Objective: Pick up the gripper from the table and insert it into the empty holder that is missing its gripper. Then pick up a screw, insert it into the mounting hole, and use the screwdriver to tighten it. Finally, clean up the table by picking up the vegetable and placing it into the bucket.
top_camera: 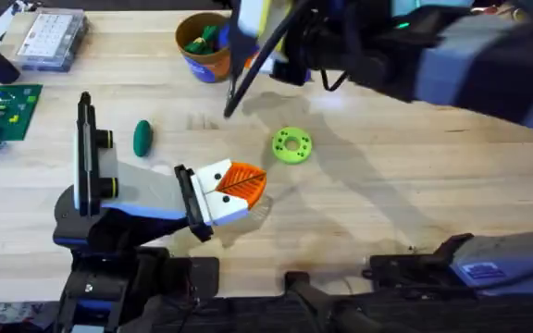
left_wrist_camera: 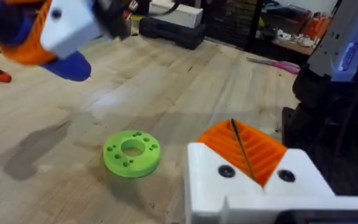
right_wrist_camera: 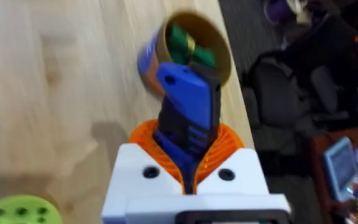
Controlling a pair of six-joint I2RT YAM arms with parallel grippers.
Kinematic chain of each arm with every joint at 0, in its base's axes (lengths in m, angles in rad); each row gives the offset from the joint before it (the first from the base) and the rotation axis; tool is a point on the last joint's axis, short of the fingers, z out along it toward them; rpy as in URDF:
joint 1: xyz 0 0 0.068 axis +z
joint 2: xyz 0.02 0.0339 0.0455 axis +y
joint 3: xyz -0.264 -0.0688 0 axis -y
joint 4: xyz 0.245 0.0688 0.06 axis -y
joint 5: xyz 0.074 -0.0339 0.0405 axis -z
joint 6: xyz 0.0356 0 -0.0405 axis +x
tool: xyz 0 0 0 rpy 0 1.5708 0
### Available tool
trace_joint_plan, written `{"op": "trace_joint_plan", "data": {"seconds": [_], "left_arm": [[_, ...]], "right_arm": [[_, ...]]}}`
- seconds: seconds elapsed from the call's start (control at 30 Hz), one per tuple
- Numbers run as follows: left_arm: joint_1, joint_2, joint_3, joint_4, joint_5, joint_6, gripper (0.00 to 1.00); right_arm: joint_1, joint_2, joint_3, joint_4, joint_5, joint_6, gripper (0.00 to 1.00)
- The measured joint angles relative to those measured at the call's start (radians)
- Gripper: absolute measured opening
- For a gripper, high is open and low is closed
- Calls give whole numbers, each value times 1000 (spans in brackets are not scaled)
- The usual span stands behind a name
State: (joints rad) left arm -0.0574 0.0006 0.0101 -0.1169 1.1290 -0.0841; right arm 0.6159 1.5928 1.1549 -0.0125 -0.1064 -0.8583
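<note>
The left arm lies low near the bench's front edge, its gripper (top_camera: 243, 185) pressed closed and empty. The right arm reaches high toward the back edge, its gripper (right_wrist_camera: 188, 165) clamped on the screwdriver (right_wrist_camera: 188, 115).

Your left gripper (left_wrist_camera: 244, 163) has its fingers closed over the wooden surface (left_wrist_camera: 185, 93), near a lime-green disc (left_wrist_camera: 131, 152); the right gripper (left_wrist_camera: 39, 31) hangs beyond.

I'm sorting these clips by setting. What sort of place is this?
Most likely a robotics lab or workshop. The wooden table carries a clear parts organiser and a green circuit board, and the left wrist view shows cluttered shelves and equipment in the room behind.
</note>
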Motion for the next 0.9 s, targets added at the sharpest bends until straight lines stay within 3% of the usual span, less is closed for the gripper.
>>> {"op": "trace_joint_plan", "data": {"seconds": [0.23,0.57,0.9], "left_arm": [[0,0,0,0,0,0,15],[0,0,0,0,-4,0,15],[0,0,0,1,-13,0,15]], "right_arm": [[-85,194,0,107,143,-245,47],[-229,408,1,306,185,-411,47],[-241,462,14,315,199,-582,49]]}}
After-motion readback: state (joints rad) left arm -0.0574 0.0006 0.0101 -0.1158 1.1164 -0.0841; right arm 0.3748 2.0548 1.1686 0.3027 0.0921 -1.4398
